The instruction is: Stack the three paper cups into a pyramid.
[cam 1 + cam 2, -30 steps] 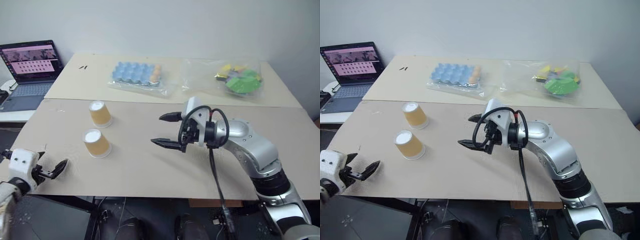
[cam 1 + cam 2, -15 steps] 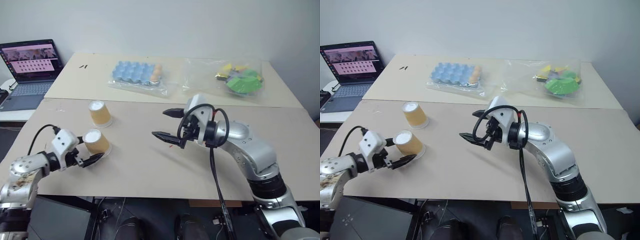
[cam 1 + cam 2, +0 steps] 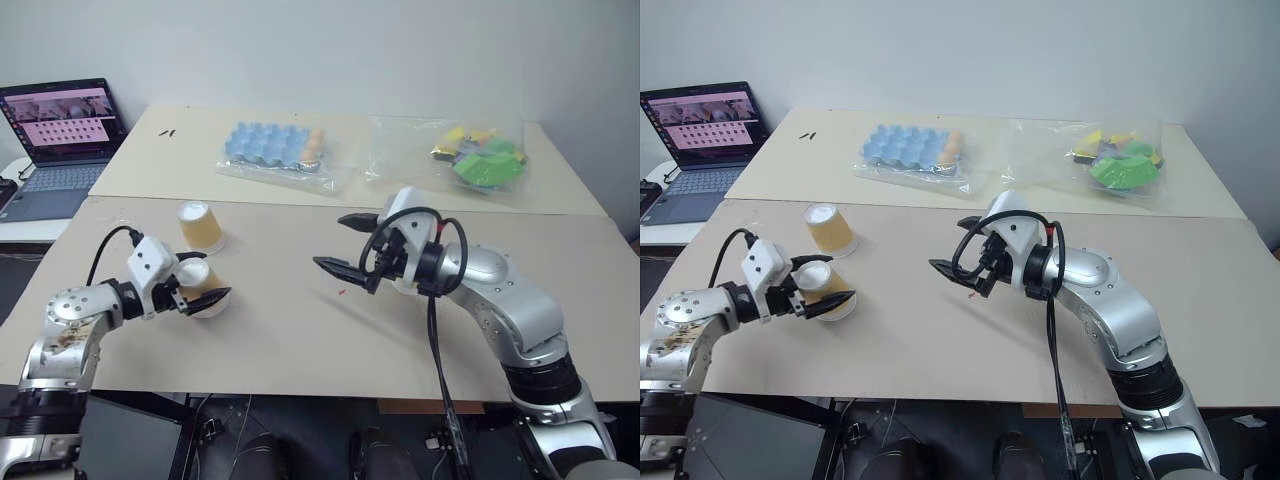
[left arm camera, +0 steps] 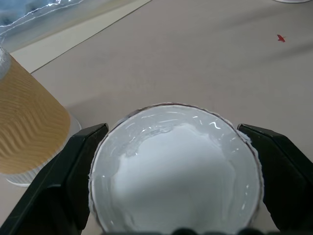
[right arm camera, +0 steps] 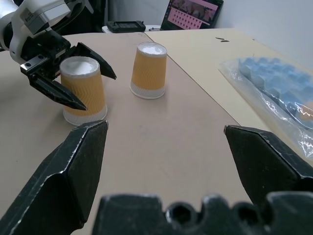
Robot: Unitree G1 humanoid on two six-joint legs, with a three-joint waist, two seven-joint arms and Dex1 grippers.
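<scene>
Two paper cups [image 3: 200, 226] stand upside down on the bench [image 3: 300, 330], white bases up, the left gripper [image 3: 197, 288] with jaws apart around the nearer cup [image 5: 83, 90], right gripper [image 3: 345, 245] jaws apart, empty.

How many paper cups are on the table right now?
2. One cup stands upside down towards the laptop side; the other cup sits nearer, between the open left tool's fingers. A third may be hidden.

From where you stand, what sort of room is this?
Probably a lab or test room, not a home. Plain tables pushed together hold practice props: paper cups, a bagged blue egg tray and a bag of coloured pieces. An open laptop sits on a side desk by a bare wall.
</scene>
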